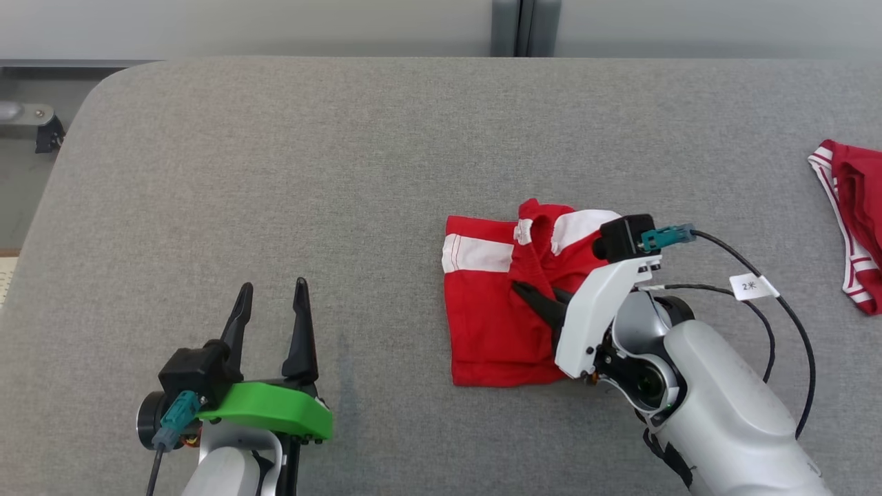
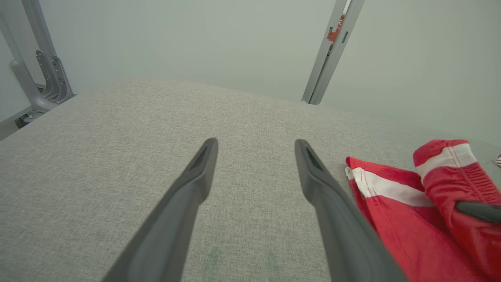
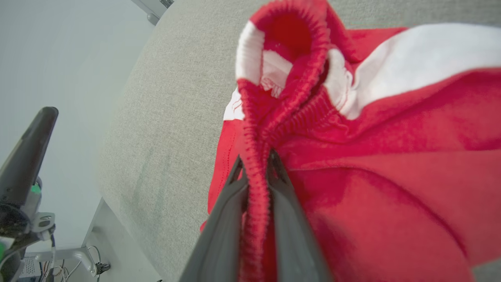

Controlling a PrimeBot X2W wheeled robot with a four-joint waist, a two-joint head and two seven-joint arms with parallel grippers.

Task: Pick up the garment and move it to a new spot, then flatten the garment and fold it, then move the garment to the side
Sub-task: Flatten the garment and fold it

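Note:
The garment point(image 1: 493, 324) is a pair of red shorts with white bands, lying partly folded on the grey table point(image 1: 344, 172) right of centre. My right gripper point(image 1: 525, 292) is shut on its red ribbed waistband, which runs up between the two dark fingers point(image 3: 227, 219) in the right wrist view, pinched at the gripper point(image 3: 256, 162). The held edge of the garment point(image 3: 372, 156) stands bunched above the flat part. My left gripper point(image 1: 272, 293) rests open at the lower left, well clear of the cloth, its fingers point(image 2: 195, 176) spread over bare table with the garment point(image 2: 395, 203) to their right.
A second red garment with white stripes point(image 1: 851, 220) lies at the table's right edge. Black cables with a white tag point(image 1: 754, 286) loop off the right wrist. The table's rounded left corner and a metal bracket point(image 1: 31, 124) sit at far left.

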